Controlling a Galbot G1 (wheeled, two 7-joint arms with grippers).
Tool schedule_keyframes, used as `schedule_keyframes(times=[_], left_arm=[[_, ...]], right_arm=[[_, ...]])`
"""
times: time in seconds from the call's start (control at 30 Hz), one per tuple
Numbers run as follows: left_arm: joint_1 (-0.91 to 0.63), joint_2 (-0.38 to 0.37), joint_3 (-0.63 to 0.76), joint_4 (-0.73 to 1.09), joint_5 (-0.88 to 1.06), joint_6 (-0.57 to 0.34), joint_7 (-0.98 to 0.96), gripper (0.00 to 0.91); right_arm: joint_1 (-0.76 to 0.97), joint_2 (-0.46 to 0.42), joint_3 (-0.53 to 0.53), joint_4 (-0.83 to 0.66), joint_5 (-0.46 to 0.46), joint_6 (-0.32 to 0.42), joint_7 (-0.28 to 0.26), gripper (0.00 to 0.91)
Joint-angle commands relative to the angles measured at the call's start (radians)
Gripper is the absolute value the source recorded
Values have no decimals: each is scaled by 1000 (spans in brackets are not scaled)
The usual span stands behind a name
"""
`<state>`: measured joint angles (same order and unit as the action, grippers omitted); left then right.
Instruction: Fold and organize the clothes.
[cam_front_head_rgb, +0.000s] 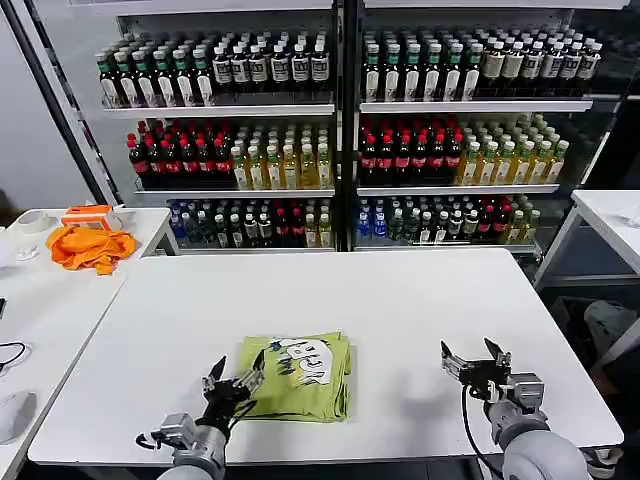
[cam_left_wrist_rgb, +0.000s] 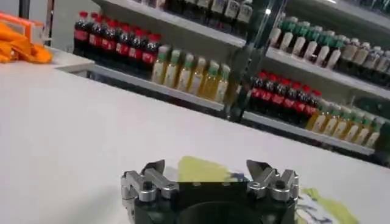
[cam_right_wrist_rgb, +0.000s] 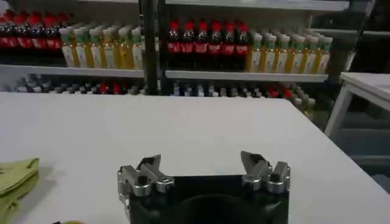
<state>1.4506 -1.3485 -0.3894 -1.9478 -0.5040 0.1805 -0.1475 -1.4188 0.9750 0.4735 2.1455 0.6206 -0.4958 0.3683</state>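
Note:
The clothes, a lime-green T-shirt (cam_front_head_rgb: 305, 375), lie folded into a compact rectangle near the front of the white table (cam_front_head_rgb: 400, 300), with the white and dark print facing up. My left gripper (cam_front_head_rgb: 237, 372) hovers open at the shirt's left front edge, nothing between its fingers. In the left wrist view the left gripper (cam_left_wrist_rgb: 210, 167) is open and a corner of the green T-shirt (cam_left_wrist_rgb: 201, 169) shows just beyond it. My right gripper (cam_front_head_rgb: 472, 355) stands open over bare table to the shirt's right. The right wrist view shows the open right gripper (cam_right_wrist_rgb: 200, 162) and the T-shirt's edge (cam_right_wrist_rgb: 17, 176) off to one side.
Behind the table stand shelves of bottled drinks (cam_front_head_rgb: 340, 130). A side table (cam_front_head_rgb: 50, 300) on the left carries a bright orange cloth (cam_front_head_rgb: 90, 247) and an orange box (cam_front_head_rgb: 88, 213). Another white table (cam_front_head_rgb: 610, 220) stands at the right.

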Motion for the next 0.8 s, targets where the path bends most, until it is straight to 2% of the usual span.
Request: schedule_keyframes(times=[0.03, 0.17, 0.37, 0.63, 0.67, 0.7, 0.73, 0.8], left_arm=[[6, -1, -1, 45, -17, 25, 9, 907], [1, 15, 8, 60, -67, 56, 14, 907], [-15, 24, 0, 47, -255, 114, 13, 907], [-43, -5, -13, 58, -432, 123, 19, 907], [-47, -11, -12, 64, -445, 122, 19, 856], [-49, -13, -11, 68, -450, 122, 19, 725], [-52, -17, -11, 71, -458, 122, 18, 534], [-56, -25, -9, 84, -464, 123, 18, 383]], right_arm=[[-6, 2, 4, 5, -3, -1, 1, 907], [-18, 3, 12, 18, -4, -3, 2, 907], [-26, 3, 20, 33, -3, -6, 4, 907], [-44, 1, 30, 51, -3, -8, 7, 907], [-46, 1, 31, 53, -3, -8, 6, 907], [-47, 0, 32, 54, -3, -8, 6, 907], [-48, 0, 32, 56, -3, -8, 7, 907], [-50, 0, 34, 59, -3, -8, 7, 907]])
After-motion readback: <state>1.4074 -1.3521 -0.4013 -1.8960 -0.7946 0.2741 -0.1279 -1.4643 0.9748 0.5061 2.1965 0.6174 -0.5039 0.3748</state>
